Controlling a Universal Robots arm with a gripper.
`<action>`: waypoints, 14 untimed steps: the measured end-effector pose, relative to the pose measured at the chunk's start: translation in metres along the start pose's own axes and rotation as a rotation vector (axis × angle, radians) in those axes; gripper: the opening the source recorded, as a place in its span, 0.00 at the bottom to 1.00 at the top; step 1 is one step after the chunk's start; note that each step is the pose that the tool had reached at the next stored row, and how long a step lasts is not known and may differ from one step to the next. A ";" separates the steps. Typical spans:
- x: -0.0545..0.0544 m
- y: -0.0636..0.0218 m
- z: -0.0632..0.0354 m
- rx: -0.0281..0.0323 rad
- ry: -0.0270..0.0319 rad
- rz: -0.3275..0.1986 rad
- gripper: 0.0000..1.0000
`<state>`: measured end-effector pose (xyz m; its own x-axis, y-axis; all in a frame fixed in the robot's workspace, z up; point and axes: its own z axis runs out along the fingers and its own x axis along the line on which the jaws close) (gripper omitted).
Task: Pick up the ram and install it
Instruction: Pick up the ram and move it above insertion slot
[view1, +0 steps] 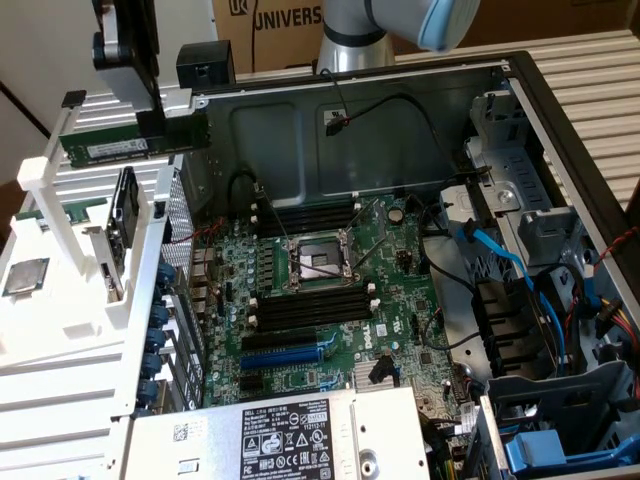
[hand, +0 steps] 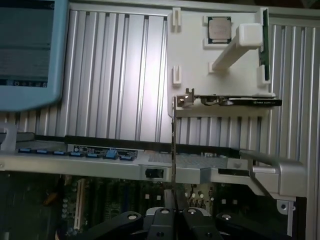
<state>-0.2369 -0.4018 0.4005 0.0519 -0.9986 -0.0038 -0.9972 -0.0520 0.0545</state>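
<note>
My gripper (view1: 153, 124) is shut on the ram (view1: 105, 146), a dark-green stick with a white label. It hangs level in the air at the exterior view's upper left, above the white holder stand (view1: 60, 330) and beside the open computer case's wall. In the wrist view the ram (hand: 172, 150) shows edge-on as a thin line running out from between my fingers (hand: 161, 218). The motherboard (view1: 400, 300) lies inside the case toward the exterior view's right, with long black memory slots (view1: 310, 306) on both sides of the processor socket (view1: 315, 262).
The white stand carries a square silver processor chip (view1: 25, 277), a graphics card (hand: 240, 101) and another green stick (hand: 265, 45). The case's metal rim (hand: 150, 162) lies under the ram. Blue cables (view1: 500, 255) and drive bays fill the case's right side; a power supply (view1: 290, 435) sits in front.
</note>
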 end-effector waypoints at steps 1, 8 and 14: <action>0.000 -0.0045 -0.0002 -0.0012 -0.0001 0.000 0.12; 0.002 -0.0362 -0.0019 -0.0027 -0.0010 0.000 0.12; 0.002 -0.0448 -0.0016 -0.0025 -0.0049 0.019 0.12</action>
<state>-0.1920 -0.4016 0.3996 0.0331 -0.9994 -0.0076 -0.9978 -0.0335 0.0571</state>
